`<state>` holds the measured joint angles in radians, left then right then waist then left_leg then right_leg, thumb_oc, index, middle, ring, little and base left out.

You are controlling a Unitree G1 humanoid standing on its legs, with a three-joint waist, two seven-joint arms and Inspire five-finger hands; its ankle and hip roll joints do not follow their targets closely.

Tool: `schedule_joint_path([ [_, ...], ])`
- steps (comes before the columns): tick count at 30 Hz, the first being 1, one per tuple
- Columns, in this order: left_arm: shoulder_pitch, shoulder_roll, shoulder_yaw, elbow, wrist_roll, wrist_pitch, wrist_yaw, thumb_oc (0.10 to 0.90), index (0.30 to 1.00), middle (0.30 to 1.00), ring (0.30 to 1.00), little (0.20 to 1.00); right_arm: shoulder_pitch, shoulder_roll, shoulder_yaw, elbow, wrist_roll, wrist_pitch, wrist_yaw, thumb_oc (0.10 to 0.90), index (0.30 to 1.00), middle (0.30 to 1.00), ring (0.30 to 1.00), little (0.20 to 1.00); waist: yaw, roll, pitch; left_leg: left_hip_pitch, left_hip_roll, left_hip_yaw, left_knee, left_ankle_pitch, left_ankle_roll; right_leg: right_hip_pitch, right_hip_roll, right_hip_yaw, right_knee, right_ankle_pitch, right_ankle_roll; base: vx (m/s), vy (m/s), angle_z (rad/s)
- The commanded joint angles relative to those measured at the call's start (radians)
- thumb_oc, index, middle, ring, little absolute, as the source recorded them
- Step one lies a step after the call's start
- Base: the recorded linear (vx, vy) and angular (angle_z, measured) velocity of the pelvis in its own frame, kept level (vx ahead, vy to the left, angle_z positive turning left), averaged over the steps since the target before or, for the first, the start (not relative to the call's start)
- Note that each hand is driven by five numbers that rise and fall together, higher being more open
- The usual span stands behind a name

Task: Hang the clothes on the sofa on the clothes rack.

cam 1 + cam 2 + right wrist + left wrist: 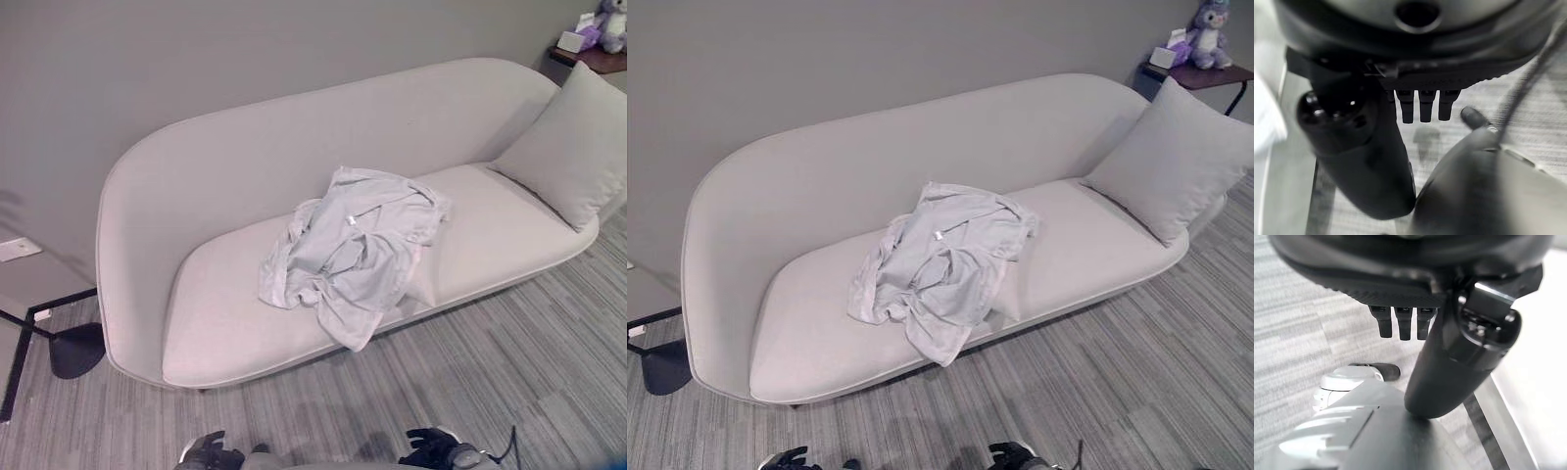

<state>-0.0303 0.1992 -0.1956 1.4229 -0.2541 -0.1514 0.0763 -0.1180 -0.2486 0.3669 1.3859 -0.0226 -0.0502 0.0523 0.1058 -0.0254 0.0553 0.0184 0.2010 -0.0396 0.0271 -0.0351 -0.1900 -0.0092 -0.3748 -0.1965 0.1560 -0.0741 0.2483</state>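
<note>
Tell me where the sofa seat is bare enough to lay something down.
Two bare patches on the sofa seat: one between its rounded left end and the crumpled garment, another between garment and cushion. The middle is crowded; cloth spills over the front edge.

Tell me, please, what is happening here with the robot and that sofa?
Nothing has been picked up yet. A crumpled pale shirt lies on the seat of the light sofa, one edge drooping over the front. A cushion leans at the sofa's far end. The robot's left hand and right hand hang low in front of the sofa, fingers straight, holding nothing.
</note>
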Motion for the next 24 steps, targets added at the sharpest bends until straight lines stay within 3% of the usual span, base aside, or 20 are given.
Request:
schedule_joint_path([
  [1, -0.061, 0.020, 0.028, -0.041, -0.169, -0.034, 0.035, 0.800, 0.900, 0.900, 0.900, 0.900, -0.019, 0.044, 0.111, -0.036, -0.037, 0.017, -0.042, 0.800, 0.900, 0.900, 0.900, 0.900, 0.035, -0.014, 0.047, -0.137, 0.225, -0.063, -0.107, 0.405, -0.024, 0.079, 0.094, 0.023, -0.088, 0.033, -0.058, -0.10, -0.253, -0.22],
  [2, -0.062, 0.019, 0.029, -0.041, -0.169, -0.034, 0.035, 0.800, 0.900, 0.900, 0.900, 0.900, -0.019, 0.043, 0.111, -0.036, -0.037, 0.017, -0.042, 0.800, 0.900, 0.900, 0.900, 0.900, 0.031, -0.011, 0.045, -0.142, 0.228, -0.069, -0.108, 0.406, -0.025, 0.080, 0.097, 0.019, -0.088, 0.033, -0.059, -0.16, -0.555, -0.26],
  [3, -0.047, 0.008, 0.043, -0.039, -0.202, -0.031, 0.030, 0.800, 0.900, 0.900, 0.900, 0.900, -0.030, 0.009, 0.062, -0.050, 0.053, -0.003, -0.072, 0.800, 0.900, 0.900, 0.900, 0.900, 0.016, -0.020, 0.048, -0.183, 0.218, 0.041, -0.114, 0.428, 0.011, 0.088, 0.149, -0.009, -0.144, 0.042, -0.089, -0.11, -0.521, 0.04],
  [4, -0.033, 0.006, 0.060, -0.034, -0.228, -0.032, 0.024, 0.800, 0.900, 0.900, 0.900, 0.900, -0.030, -0.002, 0.040, -0.042, 0.088, -0.002, -0.085, 0.800, 0.900, 0.900, 0.900, 0.900, 0.021, -0.027, 0.046, -0.182, 0.179, 0.025, -0.103, 0.397, 0.023, 0.094, 0.160, -0.009, -0.181, 0.055, -0.095, -0.13, -0.719, 0.34],
  [6, -0.017, 0.001, 0.086, -0.020, -0.269, -0.027, 0.016, 0.800, 0.900, 0.900, 0.900, 0.900, -0.050, -0.024, 0.010, -0.053, 0.150, -0.009, -0.105, 0.800, 0.900, 0.900, 0.900, 0.900, 0.030, -0.036, 0.036, -0.155, 0.032, -0.054, -0.075, 0.239, 0.088, 0.090, 0.188, -0.003, -0.243, 0.076, -0.114, -0.06, -0.445, 0.22],
  [7, -0.011, 0.000, 0.098, -0.021, -0.267, -0.031, 0.008, 0.800, 0.900, 0.900, 0.900, 0.900, -0.050, -0.029, 0.003, -0.082, 0.165, -0.015, -0.104, 0.800, 0.900, 0.900, 0.900, 0.900, 0.030, -0.036, 0.029, -0.150, -0.031, -0.065, -0.055, 0.178, 0.110, 0.085, 0.194, -0.003, -0.243, 0.072, -0.119, -0.06, -0.326, -0.29],
  [8, -0.006, 0.003, 0.101, -0.013, -0.243, -0.036, 0.014, 0.800, 0.900, 0.900, 0.900, 0.900, -0.055, -0.040, -0.021, -0.119, 0.196, -0.031, -0.122, 0.800, 0.900, 0.900, 0.900, 0.900, 0.019, -0.038, 0.022, -0.154, -0.096, -0.024, -0.019, 0.122, 0.142, 0.080, 0.203, -0.008, -0.243, 0.069, -0.124, -0.04, -0.180, -0.33],
  [9, -0.006, 0.002, 0.101, -0.013, -0.243, -0.036, 0.014, 0.800, 0.900, 0.900, 0.900, 0.900, -0.055, -0.040, -0.021, -0.119, 0.196, -0.031, -0.122, 0.800, 0.900, 0.900, 0.900, 0.900, 0.019, -0.039, 0.020, -0.158, -0.097, -0.025, -0.017, 0.122, 0.143, 0.077, 0.202, -0.009, -0.243, 0.070, -0.123, -0.03, -0.156, -0.27],
  [10, -0.002, 0.003, 0.105, -0.016, -0.232, -0.035, 0.012, 0.800, 0.900, 0.900, 0.900, 0.900, -0.063, -0.047, -0.043, -0.135, 0.215, -0.036, -0.137, 0.800, 0.900, 0.900, 0.900, 0.900, 0.017, -0.036, 0.015, -0.160, -0.152, 0.005, 0.009, 0.091, 0.165, 0.069, 0.208, -0.004, -0.243, 0.073, -0.128, 0.05, -0.131, -0.13],
  [11, 0.011, 0.001, 0.119, 0.001, -0.234, -0.034, 0.014, 0.800, 0.900, 0.900, 0.900, 0.900, -0.078, -0.062, -0.093, -0.145, 0.258, -0.050, -0.190, 0.800, 0.900, 0.900, 0.900, 0.900, 0.018, -0.021, 0.006, -0.144, -0.259, 0.020, 0.011, 0.055, 0.205, 0.068, 0.236, -0.013, -0.243, 0.076, -0.141, 0.05, -0.133, -0.04],
  [12, 0.010, 0.001, 0.119, 0.001, -0.234, -0.034, 0.014, 0.800, 0.900, 0.900, 0.900, 0.900, -0.078, -0.062, -0.094, -0.145, 0.258, -0.050, -0.190, 0.800, 0.900, 0.900, 0.900, 0.900, 0.018, -0.021, 0.004, -0.147, -0.259, 0.019, 0.011, 0.057, 0.205, 0.065, 0.236, -0.014, -0.243, 0.077, -0.140, 0.10, -0.154, 0.00],
  [13, 0.022, -0.016, 0.125, 0.030, -0.247, -0.020, 0.009, 0.800, 0.900, 0.900, 0.900, 0.900, -0.102, -0.062, -0.126, -0.149, 0.292, -0.048, -0.212, 0.800, 0.900, 0.900, 0.900, 0.900, 0.026, 0.001, -0.006, -0.142, -0.336, -0.013, -0.024, 0.064, 0.222, 0.055, 0.277, -0.018, -0.243, 0.083, -0.154, 0.05, -0.068, 0.01],
  [14, 0.022, -0.016, 0.124, 0.030, -0.247, -0.020, 0.009, 0.800, 0.900, 0.900, 0.900, 0.900, -0.102, -0.062, -0.126, -0.149, 0.293, -0.048, -0.212, 0.800, 0.900, 0.900, 0.900, 0.900, 0.025, 0.001, -0.005, -0.140, -0.336, -0.014, -0.026, 0.063, 0.223, 0.057, 0.277, -0.020, -0.243, 0.082, -0.154, 0.13, -0.109, 0.03],
  [15, 0.030, -0.032, 0.110, 0.066, -0.235, 0.006, -0.005, 0.800, 0.900, 0.900, 0.900, 0.900, -0.153, -0.062, -0.142, -0.114, 0.363, -0.038, -0.198, 0.800, 0.900, 0.900, 0.900, 0.900, 0.036, 0.019, -0.012, -0.126, -0.350, -0.033, -0.066, 0.075, 0.237, 0.066, 0.316, -0.014, -0.243, 0.073, -0.165, 0.15, -0.059, 0.12],
  [17, 0.033, -0.034, 0.095, 0.081, -0.207, 0.016, -0.007, 0.800, 0.900, 0.900, 0.900, 0.900, -0.171, -0.048, -0.135, -0.109, 0.397, -0.041, -0.190, 0.800, 0.900, 0.900, 0.900, 0.900, 0.037, 0.016, -0.014, -0.109, -0.352, -0.043, -0.076, 0.084, 0.244, 0.082, 0.326, -0.009, -0.243, 0.065, -0.169, 0.16, -0.044, 0.20],
  [19, 0.041, -0.022, 0.065, 0.071, -0.147, 0.029, -0.040, 0.800, 0.900, 0.900, 0.900, 0.900, -0.171, 0.009, -0.119, -0.100, 0.520, -0.031, -0.122, 0.800, 0.900, 0.900, 0.900, 0.900, 0.037, -0.011, -0.029, -0.063, -0.340, -0.031, -0.098, 0.086, 0.262, 0.115, 0.336, -0.012, -0.212, 0.038, -0.186, 0.25, -0.038, 0.05],
  [21, 0.036, -0.013, 0.056, 0.059, -0.132, 0.025, -0.046, 0.800, 0.900, 0.900, 0.900, 0.900, -0.174, 0.030, -0.112, -0.115, 0.558, -0.036, -0.107, 0.800, 0.900, 0.900, 0.900, 0.900, 0.043, -0.022, -0.029, -0.052, -0.336, -0.024, -0.102, 0.082, 0.263, 0.109, 0.336, -0.007, -0.171, 0.027, -0.188, 0.17, -0.020, -0.03],
  [23, 0.017, 0.000, -0.011, 0.005, -0.053, 0.003, -0.035, 0.800, 0.900, 0.900, 0.900, 0.900, -0.195, 0.067, -0.104, -0.118, 0.566, -0.040, -0.098, 0.800, 0.900, 0.900, 0.900, 0.900, 0.065, -0.034, -0.019, -0.031, -0.324, -0.008, -0.110, 0.066, 0.265, 0.076, 0.320, -0.040, -0.033, 0.031, -0.149, 0.14, 0.018, -0.17],
  [24, 0.016, 0.000, -0.012, 0.004, -0.053, 0.004, -0.034, 0.800, 0.900, 0.900, 0.900, 0.900, -0.195, 0.067, -0.105, -0.117, 0.565, -0.041, -0.098, 0.800, 0.900, 0.900, 0.900, 0.900, 0.066, -0.034, -0.018, -0.031, -0.325, -0.007, -0.110, 0.066, 0.266, 0.075, 0.319, -0.039, -0.029, 0.029, -0.148, 0.11, 0.044, -0.17],
])
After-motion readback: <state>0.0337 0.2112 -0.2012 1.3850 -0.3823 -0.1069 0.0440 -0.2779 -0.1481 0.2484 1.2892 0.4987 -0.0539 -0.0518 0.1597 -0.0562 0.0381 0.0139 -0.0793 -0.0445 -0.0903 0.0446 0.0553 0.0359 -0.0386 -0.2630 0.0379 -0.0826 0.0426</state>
